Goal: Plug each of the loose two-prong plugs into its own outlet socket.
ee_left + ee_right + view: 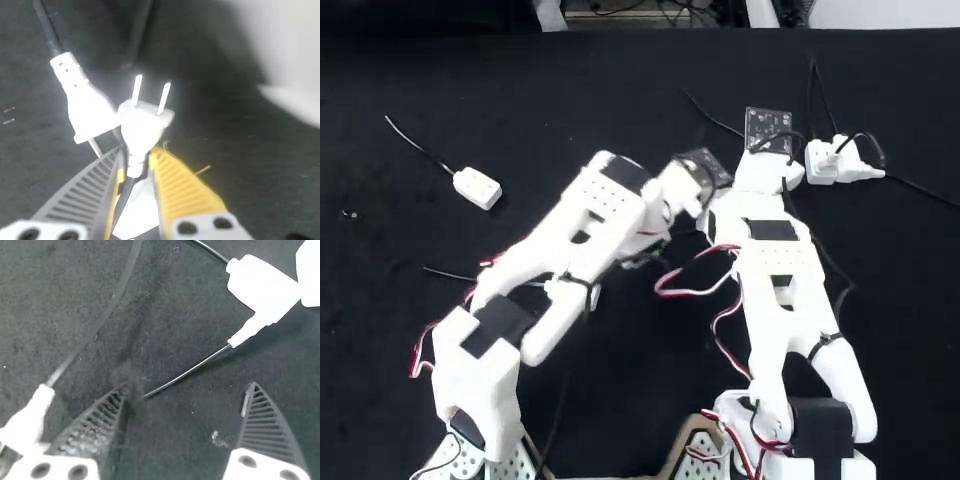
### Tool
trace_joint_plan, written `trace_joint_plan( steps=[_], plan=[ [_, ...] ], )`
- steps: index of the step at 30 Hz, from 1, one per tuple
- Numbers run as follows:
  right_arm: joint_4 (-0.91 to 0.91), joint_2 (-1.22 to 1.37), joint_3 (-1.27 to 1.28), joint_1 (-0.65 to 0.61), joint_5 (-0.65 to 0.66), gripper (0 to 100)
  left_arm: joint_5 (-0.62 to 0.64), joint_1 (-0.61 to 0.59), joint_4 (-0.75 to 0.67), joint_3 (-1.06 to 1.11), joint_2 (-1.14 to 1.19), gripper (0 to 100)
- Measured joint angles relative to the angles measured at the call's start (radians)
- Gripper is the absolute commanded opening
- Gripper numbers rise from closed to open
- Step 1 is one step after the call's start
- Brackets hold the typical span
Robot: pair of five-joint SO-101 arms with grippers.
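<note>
Left claw (134, 167) pinches a white two-prong plug (144, 122) by its base, right claw (185, 389) hangs spread above the table (75, 300)

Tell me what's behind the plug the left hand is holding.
A second white plug on a black cord sits just behind the held plug, over the dark table. The left hand covers part of its prong end.

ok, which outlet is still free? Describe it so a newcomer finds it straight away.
Start from the black table, on the side of the left arm. Out past both arms lies a small white outlet block alone, a thin black cord trailing from it. Unlike the other outlet by the right arm, which has a white plug in it, this one has nothing plugged in.
</note>
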Motion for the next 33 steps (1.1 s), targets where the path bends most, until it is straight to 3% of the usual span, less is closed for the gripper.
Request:
trace_joint_plan(
  steps=[7, 20, 24, 33],
  plan=[
    [0.0, 0.0, 0.0, 0.041, -0.038, 31.5, 0.0, 0.014, 0.0, 0.011, -0.005, 23],
    [0.0, 0.0, 0.0, 0.041, -0.041, 31.5, 0.0, -0.11, 0.017, 0.035, -0.006, 21],
    [0.0, 0.0, 0.0, 0.041, -0.041, 31.5, 0.0, -0.141, 0.13, 0.002, -0.017, 21],
    [0.006, 0.0, 0.0, 0.049, -0.037, 31.5, 0.054, -0.198, 0.313, -0.035, -0.302, 21]
  ],
)
